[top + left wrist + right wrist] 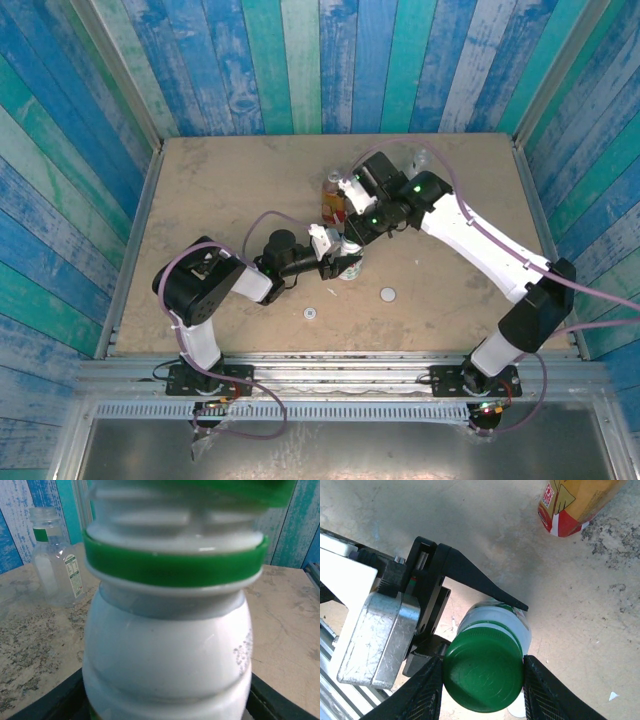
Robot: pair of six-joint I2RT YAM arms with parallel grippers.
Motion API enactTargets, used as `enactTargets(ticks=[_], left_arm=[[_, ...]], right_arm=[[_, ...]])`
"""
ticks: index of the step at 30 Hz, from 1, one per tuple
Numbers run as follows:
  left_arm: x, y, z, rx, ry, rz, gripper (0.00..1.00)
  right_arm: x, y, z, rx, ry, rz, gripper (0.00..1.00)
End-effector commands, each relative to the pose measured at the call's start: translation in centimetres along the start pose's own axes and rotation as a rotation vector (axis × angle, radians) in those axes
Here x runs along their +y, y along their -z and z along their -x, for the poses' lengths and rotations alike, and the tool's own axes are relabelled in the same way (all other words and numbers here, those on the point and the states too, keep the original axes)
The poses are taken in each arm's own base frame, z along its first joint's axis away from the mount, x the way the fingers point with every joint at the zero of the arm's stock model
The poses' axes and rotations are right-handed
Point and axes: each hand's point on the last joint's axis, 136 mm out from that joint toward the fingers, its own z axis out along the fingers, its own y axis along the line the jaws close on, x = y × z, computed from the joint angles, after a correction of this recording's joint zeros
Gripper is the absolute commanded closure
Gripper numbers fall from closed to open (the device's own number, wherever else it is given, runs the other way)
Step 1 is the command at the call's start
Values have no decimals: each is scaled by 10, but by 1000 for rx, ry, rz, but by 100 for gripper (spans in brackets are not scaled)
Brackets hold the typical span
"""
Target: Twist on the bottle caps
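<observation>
Mid-screw on green cap (482, 667): left gripper (342, 266) clamps white bottle (165, 650) body, right gripper (482, 677) pinches cap atop it; threads look exposed, so next wants clockwise twist, pressing down.

No legible text. Amber bottle (580, 495), beyond white bottle (165, 655): red label (564, 524), white characters blurred. Clear bottle (52, 555), right of it: small label (73, 574) print unreadable.

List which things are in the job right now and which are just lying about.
In hand: white bottle, held by the left gripper; green cap on its neck, gripped by the right gripper.
Lying about, waiting their turn: amber bottle, clear bottle, white cap, small pale cap.
</observation>
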Motion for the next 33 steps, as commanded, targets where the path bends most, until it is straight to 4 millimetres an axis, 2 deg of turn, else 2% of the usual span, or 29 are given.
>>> enactTargets(ticks=[1, 8, 12, 16, 21, 24, 29, 33], left_arm=[[-5, 1, -27, 107, 68, -9, 39], [-5, 1, -28, 110, 71, -10, 39], [-5, 0, -29, 115, 79, -12, 39], [-5, 0, -28, 114, 81, -12, 39], [-6, 0, -28, 114, 82, -17, 39], [-6, 0, -29, 117, 81, -18, 39], [-6, 0, -29, 117, 83, -22, 39], [-7, -1, -29, 117, 85, -26, 39]], right_arm=[[5, -5, -6, 42, 25, 1, 57], [4, -9, -9, 75, 43, -28, 58], [4, -13, -23, 125, 125, -79, 58], [-1, -19, -34, 162, 126, -110, 58], [-3, -18, -30, 146, 117, -122, 57], [2, -11, -21, 112, 112, -105, 47], [10, 13, -3, 4, 111, -73, 26], [5, 22, -1, -36, 90, -83, 22]])
